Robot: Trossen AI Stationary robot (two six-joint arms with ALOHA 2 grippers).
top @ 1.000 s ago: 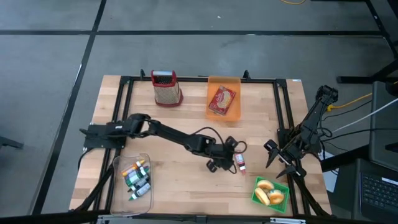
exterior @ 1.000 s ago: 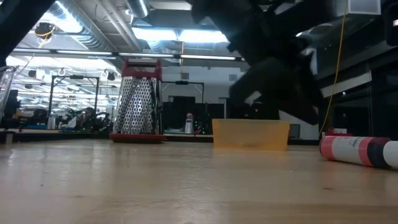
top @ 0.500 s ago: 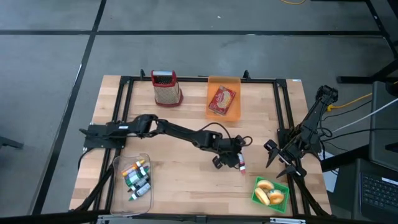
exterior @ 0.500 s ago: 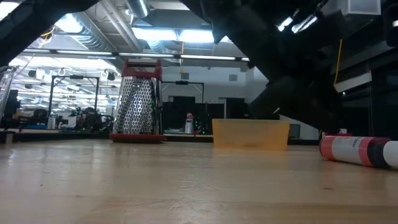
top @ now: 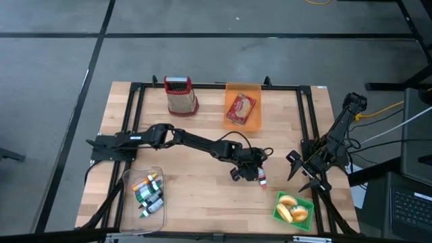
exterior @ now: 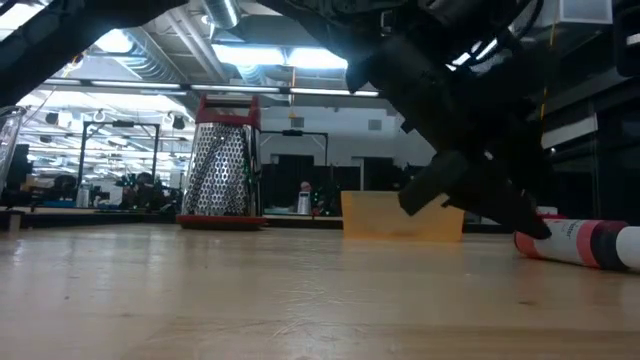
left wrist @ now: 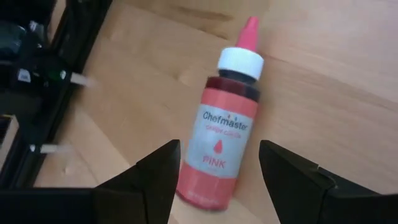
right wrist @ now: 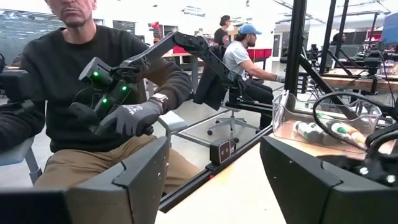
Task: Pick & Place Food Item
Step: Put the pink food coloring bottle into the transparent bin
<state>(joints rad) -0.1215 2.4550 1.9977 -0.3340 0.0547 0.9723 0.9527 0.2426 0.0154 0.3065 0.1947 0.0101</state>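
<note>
A pink food-colouring bottle point(left wrist: 221, 137), with a white cap and pink tip, lies on its side on the wooden table point(top: 196, 202), right of centre point(top: 260, 177). The low view shows it at the right edge point(exterior: 580, 243). My left gripper point(left wrist: 219, 152) is open and slants down over the bottle's bottom end, one finger on each side, apart from it; it also shows in the high view point(top: 248, 171). My right gripper point(top: 300, 172) waits open at the table's right edge, with nothing between its fingers point(right wrist: 214, 149).
A metal grater point(top: 181, 96) and an orange bin point(top: 253, 91) holding a red packet stand at the far edge. A green tray point(top: 277, 214) with bread sits near right, a clear box point(top: 129, 177) of bottles near left. A seated person point(right wrist: 93, 93) shows beyond the table.
My left gripper has gone toward the table's right edge and down onto the bottle, rolling about its own axis, and now straddles the bottle's bottom end. Its fingers have stayed open. The bottle has not moved.
</note>
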